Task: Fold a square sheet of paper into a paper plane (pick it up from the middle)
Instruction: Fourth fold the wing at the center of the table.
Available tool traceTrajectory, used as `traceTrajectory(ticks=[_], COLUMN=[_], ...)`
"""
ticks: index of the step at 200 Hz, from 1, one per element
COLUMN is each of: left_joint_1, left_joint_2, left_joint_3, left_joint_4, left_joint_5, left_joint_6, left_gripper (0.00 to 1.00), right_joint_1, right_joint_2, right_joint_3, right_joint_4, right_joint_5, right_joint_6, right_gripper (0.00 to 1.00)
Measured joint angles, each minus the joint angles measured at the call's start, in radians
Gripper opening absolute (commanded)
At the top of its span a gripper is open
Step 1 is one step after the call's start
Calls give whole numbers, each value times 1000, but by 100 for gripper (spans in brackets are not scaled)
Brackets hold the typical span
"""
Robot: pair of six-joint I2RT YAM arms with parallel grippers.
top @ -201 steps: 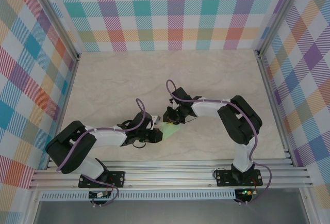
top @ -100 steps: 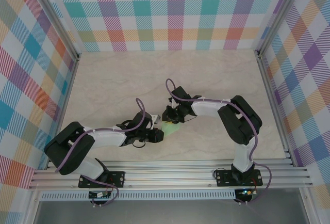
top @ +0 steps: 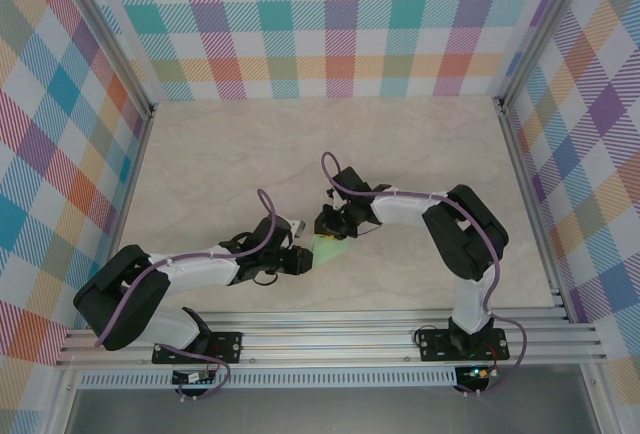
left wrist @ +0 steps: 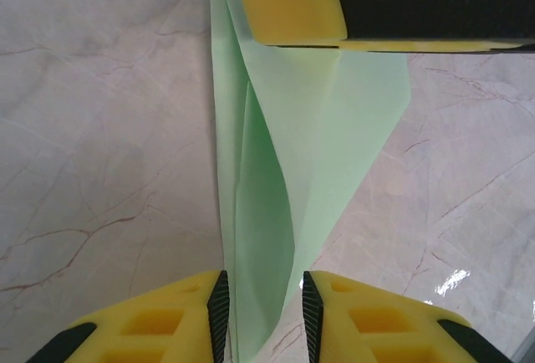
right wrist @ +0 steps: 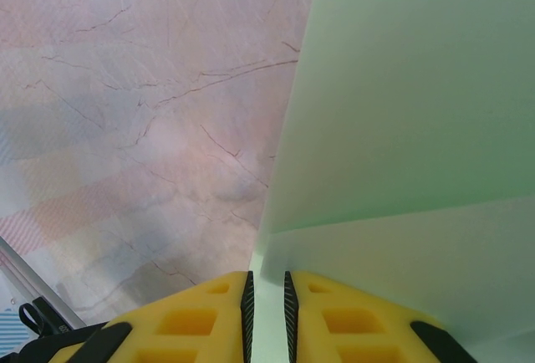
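1. Pale green, thin, creased sheet of paper (top: 330, 249): it is laid on the table, near the middle and towards the near edge, between the two claws. In the left wrist view the sheet of paper (left wrist: 326, 120) is seen folded into a tapering shape, with a raised crease along its length and the narrow end nearest the camera.
2. Left gripper (top: 306, 259), black with yellow fingers: it is placed low at the left end of the sheet. Its fingers (left wrist: 167, 317) are seen narrowly parted, with the sheet's narrow end lying between them; whether the sheet is pressed cannot be told.
3. Right gripper (top: 329, 231), same build: it is set at the far side of the sheet. In its own wrist view the right gripper (right wrist: 267, 283) is seen closed to a thin slit, and an edge of the sheet (right wrist: 418, 112) is lying between its fingers. One yellow pad (left wrist: 292, 3) of it is seen resting on the sheet's wide end.
4. Pale marbled table top (top: 250, 164): it is veined in brown.
5. Plaid-patterned walls (top: 340, 24): they are set at the left, far and right sides.
6. Aluminium rail (top: 330, 339): it is mounted along the near edge, and both arm bases are bolted to it.
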State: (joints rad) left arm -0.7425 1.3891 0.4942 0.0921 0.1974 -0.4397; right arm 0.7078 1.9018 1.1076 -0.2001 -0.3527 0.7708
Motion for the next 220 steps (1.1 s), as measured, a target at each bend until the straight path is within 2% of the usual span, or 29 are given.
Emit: traceTrajectory(ticks=[55,120,187,220], left_joint_1=[0,-22,-52,-52], left_joint_2=[34,65,71,71], left_joint_3=[3,53,80,80], left_joint_4=[8,-61,-117,-121], left_joint_5=[15,-11,-88,-101], left_joint_6=[11,30,63,63], left_gripper=[38,35,19,15], right_joint_1=[0,0,0,0], right_joint_2=[0,0,0,0], right_joint_3=[0,8,14,15], right_joint_4=[0,-1,-2,-4], right_joint_5=[0,-5,-6,-5], right_joint_6=[0,0,0,0], right_gripper=[20,21,21,21])
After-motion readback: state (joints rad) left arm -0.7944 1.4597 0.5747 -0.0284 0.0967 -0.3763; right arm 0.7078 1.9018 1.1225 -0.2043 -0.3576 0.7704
